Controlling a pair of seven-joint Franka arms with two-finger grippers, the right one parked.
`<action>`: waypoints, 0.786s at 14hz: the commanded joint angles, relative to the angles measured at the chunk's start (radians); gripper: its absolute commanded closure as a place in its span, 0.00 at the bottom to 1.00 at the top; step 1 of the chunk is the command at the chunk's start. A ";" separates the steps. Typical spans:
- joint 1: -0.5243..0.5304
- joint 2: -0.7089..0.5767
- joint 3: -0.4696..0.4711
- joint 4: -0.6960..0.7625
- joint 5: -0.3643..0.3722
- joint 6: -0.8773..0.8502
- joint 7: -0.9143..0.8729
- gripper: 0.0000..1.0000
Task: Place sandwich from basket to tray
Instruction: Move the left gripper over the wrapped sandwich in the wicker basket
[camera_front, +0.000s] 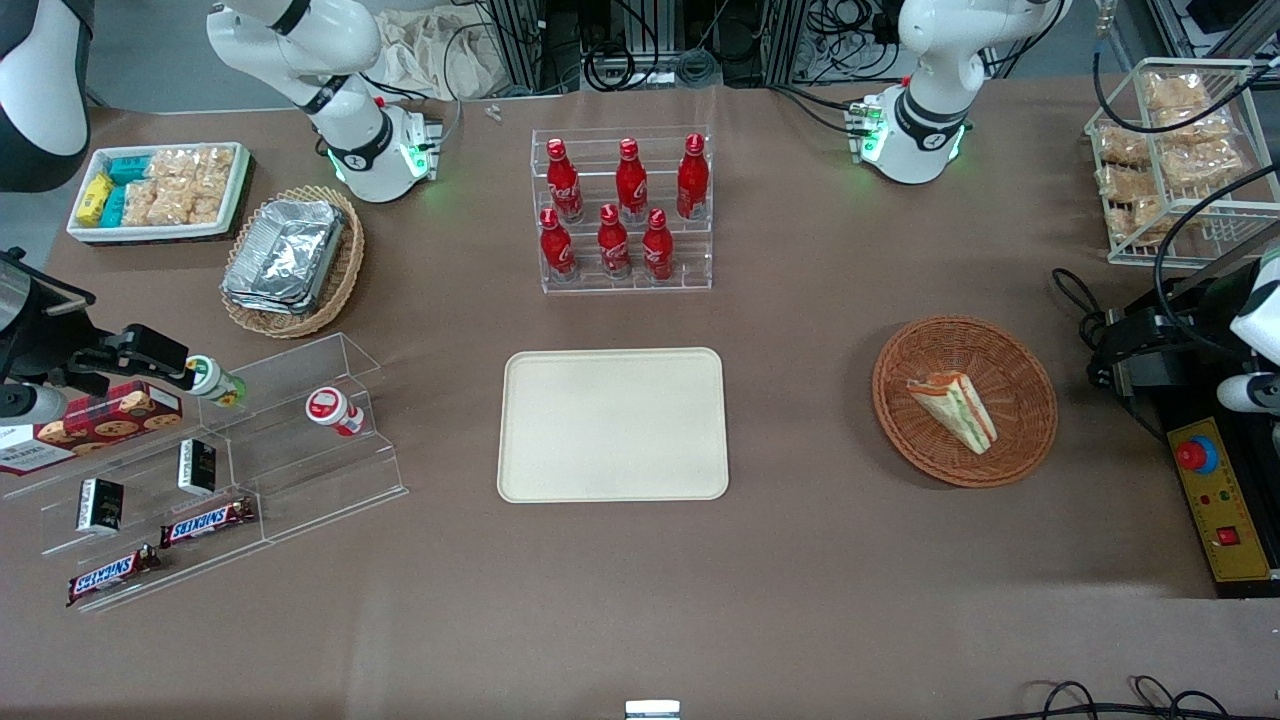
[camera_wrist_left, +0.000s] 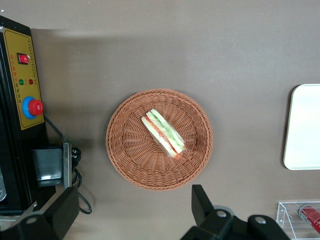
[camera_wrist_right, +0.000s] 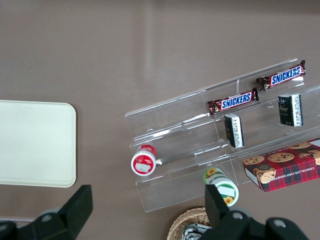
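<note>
A: Sandwich (camera_front: 953, 408) position?

B: Lying in the basket (camera_front: 1022, 375), roughly at its middle, flat on the weave. Triangular wedge, green and orange-red filling along the edge that faces up in the left wrist view.

A: Basket itself?

B: On the brown worktop (camera_front: 800, 570), toward the working arm's end. A yellow-faced control box (camera_front: 1215, 500) with a red button sits near it, closer still to that end.

A: Tray (camera_front: 612, 425)?

B: Cream, flat on the worktop about midway along it, well apart from the basket, toward the parked arm's end. A clear rack of red bottles (camera_front: 625, 210) stands farther from the front camera than the tray.

A: Left arm's end effector (camera_wrist_left: 134, 197)?

B: Held above the worktop, looking down on the basket from well above it. Fingers (camera_wrist_left: 200, 202) released, spread wide, nothing between them. Not touching the basket or the sandwich.

A: Contact anywhere?

B: None seen. Sandwich rests only on the basket
</note>
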 joint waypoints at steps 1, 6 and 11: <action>0.000 0.002 -0.006 0.024 0.005 -0.020 -0.021 0.00; -0.009 0.004 -0.007 -0.037 -0.004 -0.026 -0.108 0.00; -0.015 -0.062 -0.029 -0.321 -0.015 0.159 -0.188 0.00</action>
